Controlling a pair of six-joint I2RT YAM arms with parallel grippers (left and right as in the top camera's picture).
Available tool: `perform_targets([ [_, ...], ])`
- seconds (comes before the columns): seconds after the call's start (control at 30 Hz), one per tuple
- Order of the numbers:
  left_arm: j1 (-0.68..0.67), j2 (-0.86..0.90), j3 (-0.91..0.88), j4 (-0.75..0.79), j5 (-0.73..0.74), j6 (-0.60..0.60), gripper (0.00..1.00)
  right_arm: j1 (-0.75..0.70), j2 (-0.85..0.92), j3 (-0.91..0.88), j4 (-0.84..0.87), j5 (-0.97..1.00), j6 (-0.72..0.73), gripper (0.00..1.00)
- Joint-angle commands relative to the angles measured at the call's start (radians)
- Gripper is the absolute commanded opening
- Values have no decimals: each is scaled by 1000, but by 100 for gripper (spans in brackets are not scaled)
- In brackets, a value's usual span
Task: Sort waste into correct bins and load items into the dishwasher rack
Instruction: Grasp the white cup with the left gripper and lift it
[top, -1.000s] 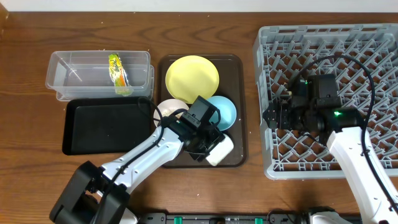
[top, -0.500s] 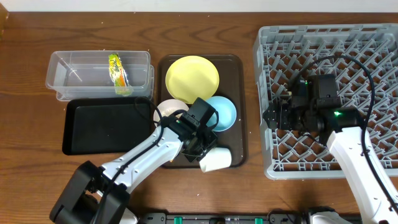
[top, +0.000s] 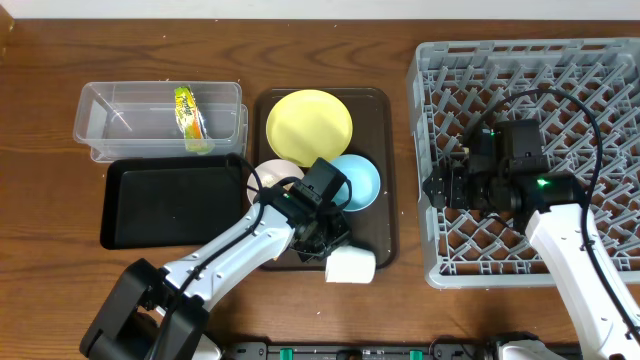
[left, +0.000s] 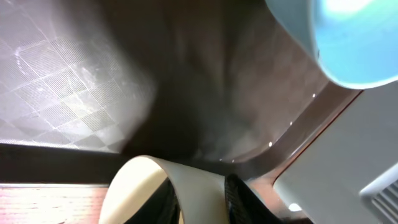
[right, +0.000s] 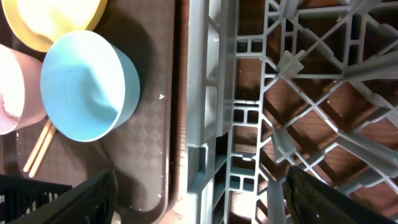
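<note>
The white cup (top: 350, 266) lies tipped sideways at the front right corner of the brown tray (top: 391, 150), near the blue bowl (top: 358, 182). The left tool (top: 335, 250) is closing on its wall. The right tool (top: 438, 188) hangs spread wide and empty over the left edge of the rack (top: 600, 60).

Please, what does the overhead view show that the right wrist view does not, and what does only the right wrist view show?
Only overhead: the clear tub with the snack wrapper in it, the black tray, and the left gripper closing on the white cup at the front edge of the brown serving tray. Only right wrist: the chopsticks lying beside the pink bowl; they cannot be seen from above. Both: the yellow plate, the blue bowl, the pink bowl, the brown serving tray and the grey rack.
</note>
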Motion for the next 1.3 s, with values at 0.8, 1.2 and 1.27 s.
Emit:
perform_targets([
  [0.8,77,-8,-5,34,84,77,6,-3,-10,16,-11,2,-14,84],
  [1.2,194,-151,-3,59,211,208,6,-9,-10,16,-21,21,-12,80],
  [1.27,244,-201,-2,58,226,219,6,-20,-10,16,-21,21,11,80],
])
